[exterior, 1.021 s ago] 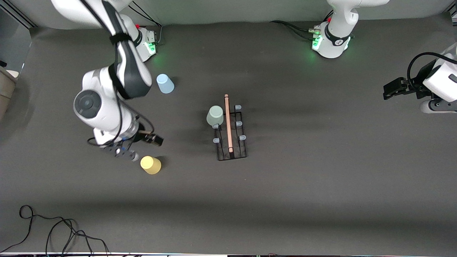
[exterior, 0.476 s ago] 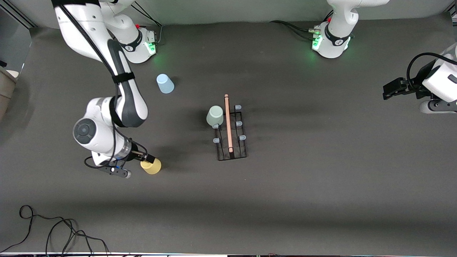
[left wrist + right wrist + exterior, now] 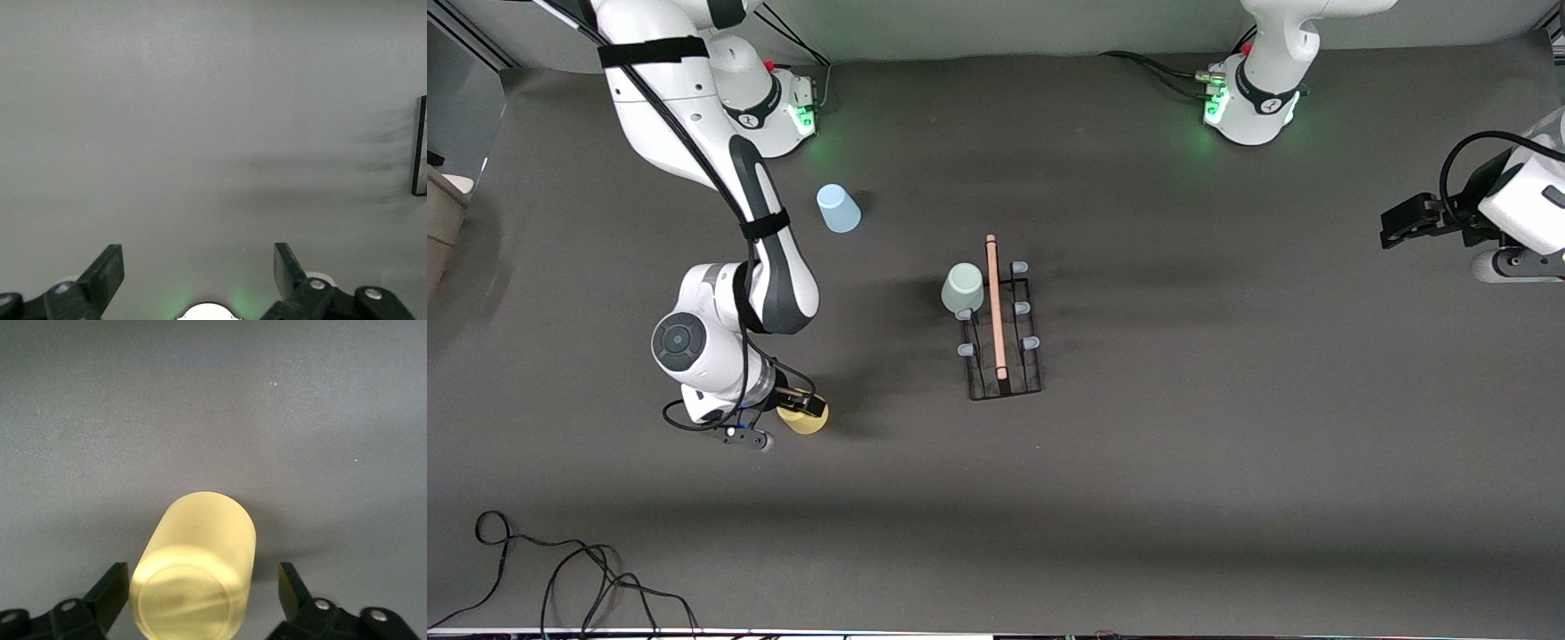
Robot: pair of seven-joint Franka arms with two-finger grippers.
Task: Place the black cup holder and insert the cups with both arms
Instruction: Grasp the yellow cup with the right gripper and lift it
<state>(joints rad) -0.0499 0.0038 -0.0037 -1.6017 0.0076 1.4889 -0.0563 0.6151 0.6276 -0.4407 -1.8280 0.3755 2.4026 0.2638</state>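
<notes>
The yellow cup (image 3: pixel 809 418) stands on the table near the right arm's end, nearer the front camera than the other cups. My right gripper (image 3: pixel 799 406) is open and down at it; in the right wrist view the cup (image 3: pixel 197 563) sits between the fingers of my right gripper (image 3: pixel 201 587), with a gap only on the right side. The black cup holder (image 3: pixel 1005 384) stands mid-table with its wooden handle (image 3: pixel 994 302). The pale green cup (image 3: pixel 962 288) sits on one of its pegs. The light blue cup (image 3: pixel 838 208) stands near the right arm's base. My left gripper (image 3: pixel 1400 222) waits, open and empty (image 3: pixel 199 267).
A black cable (image 3: pixel 560 569) lies at the table's front edge toward the right arm's end. An edge of the black rack (image 3: pixel 422 147) shows in the left wrist view. Both green-lit bases (image 3: pixel 1249 102) stand along the back.
My right arm has swung toward the front camera and lowered, bringing its open gripper from beside the yellow cup to around it. The left arm has not moved.
</notes>
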